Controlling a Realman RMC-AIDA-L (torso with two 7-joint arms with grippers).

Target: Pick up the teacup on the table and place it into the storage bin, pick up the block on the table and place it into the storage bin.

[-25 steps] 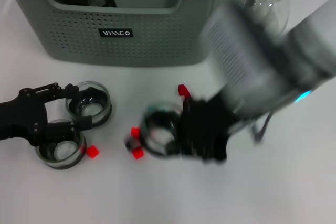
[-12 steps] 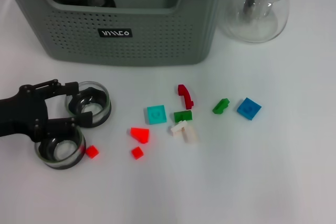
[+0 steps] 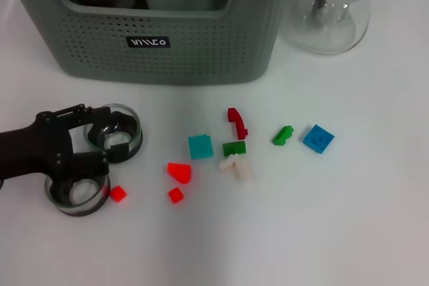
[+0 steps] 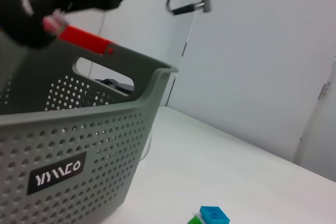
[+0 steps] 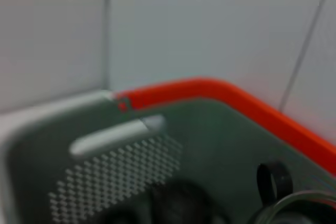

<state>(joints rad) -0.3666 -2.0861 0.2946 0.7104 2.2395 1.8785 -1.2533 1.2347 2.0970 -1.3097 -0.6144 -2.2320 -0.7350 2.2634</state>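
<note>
Left gripper (image 3: 100,144): low over the table, fingers spread wide, hovering above two glass teacups.
Far teacup (image 3: 114,132): just beyond the claw's far finger, upright, well below it.
Near teacup (image 3: 77,192): under the claw's near finger, upright.
Small red block (image 3: 118,193): just beside the near teacup, on the claw's right.
Red wedge (image 3: 179,172): farther right of the claw, with a red cube (image 3: 175,195) near it.
Teal block (image 3: 200,146): beyond the wedge.
Storage bin (image 3: 161,45): well ahead of the claw, dark teaware inside.
Right gripper (image 4: 31,17): high above the bin, seen from the left wrist; fingers nearly closed.
</note>
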